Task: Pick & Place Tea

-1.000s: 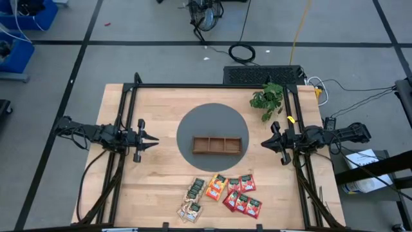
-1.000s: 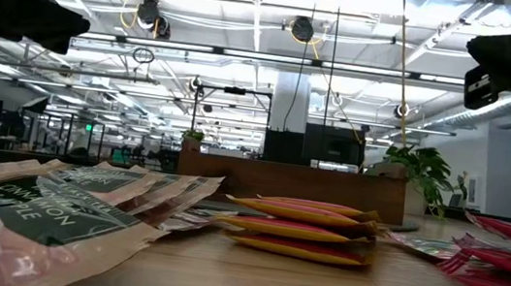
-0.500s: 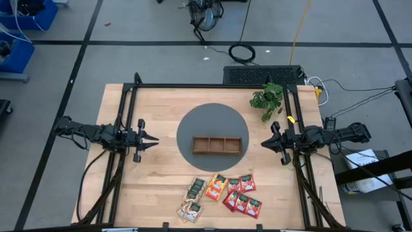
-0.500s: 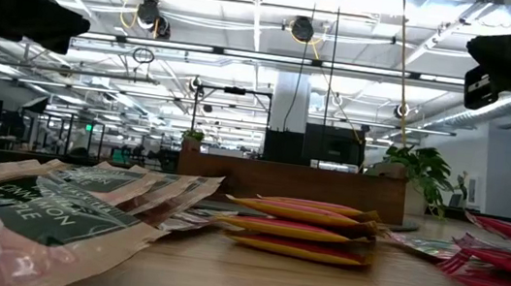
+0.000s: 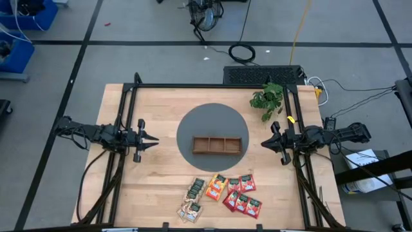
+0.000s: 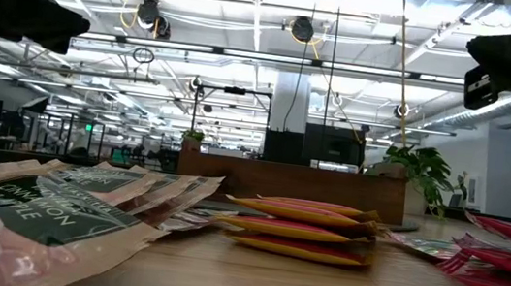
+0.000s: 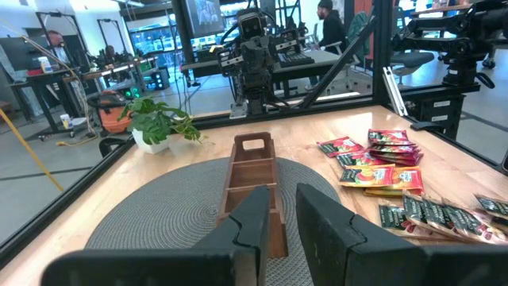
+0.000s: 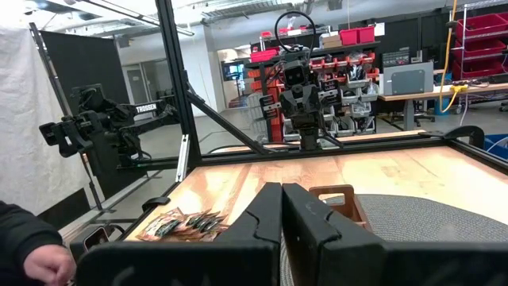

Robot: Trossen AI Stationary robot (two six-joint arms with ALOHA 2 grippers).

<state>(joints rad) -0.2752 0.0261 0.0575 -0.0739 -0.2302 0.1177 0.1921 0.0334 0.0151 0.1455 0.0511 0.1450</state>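
The tea packets [image 5: 222,193] lie in a loose heap near the table's near edge: pale green-white ones [image 5: 193,200] to the left, orange [image 5: 215,187] in the middle, red [image 5: 243,198] to the right. They fill the foreground of the low view [image 6: 294,228]. My left gripper [image 5: 151,140] hovers at the table's left, pointing at the wooden tray [image 5: 217,144], its fingers a narrow gap apart [image 7: 284,210]. My right gripper [image 5: 264,144] hovers at the table's right, facing the tray, fingers together [image 8: 282,208]. Neither gripper is near the packets.
The three-compartment tray rests on a round grey mat [image 5: 193,119] at the table's middle. A green plant [image 5: 267,98] stands at the far right corner. A black frame [image 5: 206,86] runs along the table's edges. A person's sleeve and hand [image 8: 32,246] show beside the table.
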